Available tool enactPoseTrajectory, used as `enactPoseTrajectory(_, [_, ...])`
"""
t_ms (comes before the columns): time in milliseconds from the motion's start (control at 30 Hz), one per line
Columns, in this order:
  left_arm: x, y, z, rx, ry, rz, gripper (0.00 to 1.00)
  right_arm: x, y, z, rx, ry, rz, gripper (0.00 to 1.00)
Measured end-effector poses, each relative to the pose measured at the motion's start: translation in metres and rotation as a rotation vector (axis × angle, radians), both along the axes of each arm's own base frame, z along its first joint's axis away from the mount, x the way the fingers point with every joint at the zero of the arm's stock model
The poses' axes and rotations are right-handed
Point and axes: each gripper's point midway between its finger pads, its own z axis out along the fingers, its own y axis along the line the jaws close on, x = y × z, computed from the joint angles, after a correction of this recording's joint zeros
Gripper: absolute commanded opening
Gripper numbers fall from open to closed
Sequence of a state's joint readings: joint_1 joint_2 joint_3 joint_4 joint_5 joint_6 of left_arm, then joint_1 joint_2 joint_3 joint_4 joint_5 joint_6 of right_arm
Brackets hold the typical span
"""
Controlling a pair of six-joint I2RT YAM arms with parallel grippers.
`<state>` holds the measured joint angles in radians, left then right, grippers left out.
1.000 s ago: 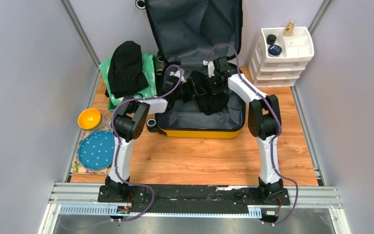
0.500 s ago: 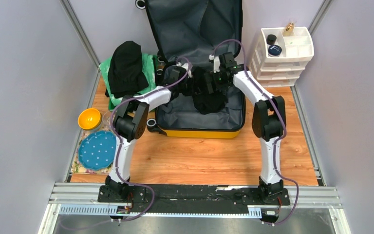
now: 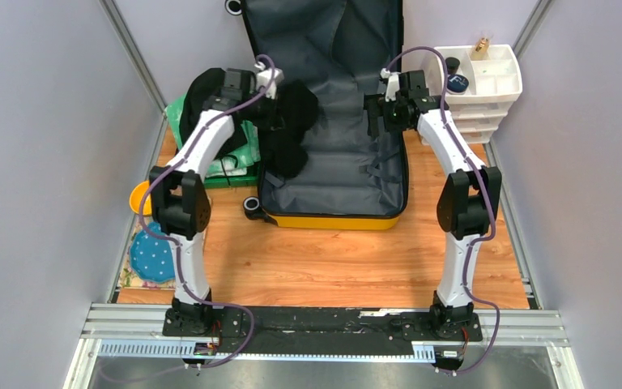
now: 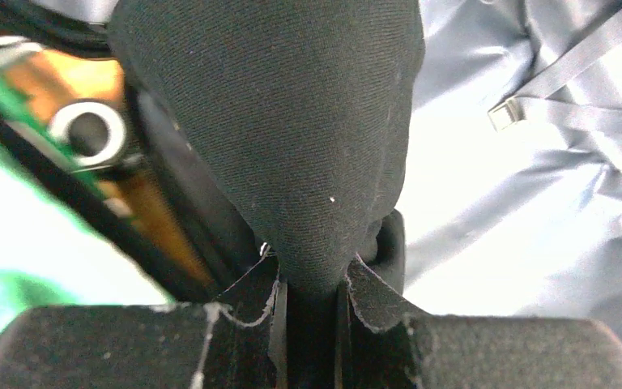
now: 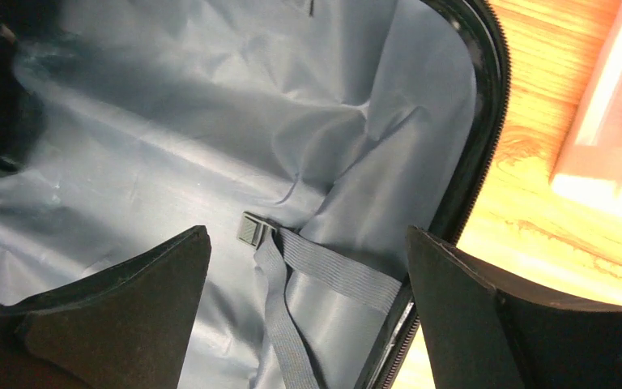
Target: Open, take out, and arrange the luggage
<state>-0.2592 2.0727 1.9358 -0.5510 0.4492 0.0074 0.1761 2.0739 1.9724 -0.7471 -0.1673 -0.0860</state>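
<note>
The luggage (image 3: 332, 220) lies open on the floor, yellow shell at its near edge, its lid propped against the back wall. My left gripper (image 3: 278, 97) is shut on a black garment (image 3: 293, 134) that hangs over the luggage's left rim. In the left wrist view the garment (image 4: 291, 121) is pinched in my left gripper (image 4: 312, 296), with the grey lining (image 4: 534, 203) behind. My right gripper (image 3: 379, 113) stands open over the right side. Nothing is held in the right gripper (image 5: 308, 267), which hovers over a grey strap and buckle (image 5: 253, 229) on the lining (image 5: 170, 162).
A green tray (image 3: 241, 148) left of the luggage carries a pile of black clothes (image 3: 202, 97). A white drawer unit (image 3: 474, 89) stands at the back right. An orange bowl (image 3: 139, 197) and a blue dotted plate (image 3: 150, 255) sit at the left wall.
The right gripper opened and swung right. The left gripper shut on the garment and carried it up and left toward the luggage's left rim.
</note>
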Motion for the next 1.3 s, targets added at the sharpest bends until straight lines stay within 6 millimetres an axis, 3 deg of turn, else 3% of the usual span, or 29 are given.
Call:
enactPoseTrajectory(167, [0.004, 0.063, 0.041, 0.036, -0.101, 0.008, 0.00, -0.002, 0.006, 0.000, 0.010, 0.003, 0.017, 0.93])
enactPoseTrajectory(467, [0.004, 0.125, 0.106, -0.070, -0.237, 0.028, 0.00, -0.003, 0.010, 0.005, 0.013, 0.001, 0.035, 0.93])
enactPoseTrajectory(667, [0.007, 0.168, 0.126, -0.118, -0.263, 0.119, 0.00, 0.006, 0.011, 0.018, 0.016, -0.037, 0.041, 0.93])
enactPoseTrajectory(800, [0.012, 0.214, 0.127, -0.148, -0.263, 0.213, 0.00, 0.008, 0.013, 0.016, 0.020, -0.032, 0.045, 0.93])
enactPoseTrajectory(933, [0.025, 0.252, 0.110, -0.183, -0.246, 0.298, 0.05, 0.006, 0.013, 0.008, 0.017, -0.006, 0.047, 0.93])
enactPoseTrajectory(1067, [0.040, 0.268, 0.062, -0.213, -0.165, 0.351, 0.10, 0.003, 0.012, 0.002, 0.013, 0.017, 0.046, 0.92])
enactPoseTrajectory(1200, [0.045, 0.269, 0.001, -0.218, -0.043, 0.392, 0.30, 0.002, 0.012, 0.001, 0.012, 0.024, 0.046, 0.92])
enactPoseTrajectory(1300, [0.049, 0.273, -0.017, -0.207, -0.020, 0.401, 0.47, 0.001, 0.012, 0.000, 0.011, 0.028, 0.046, 0.92])
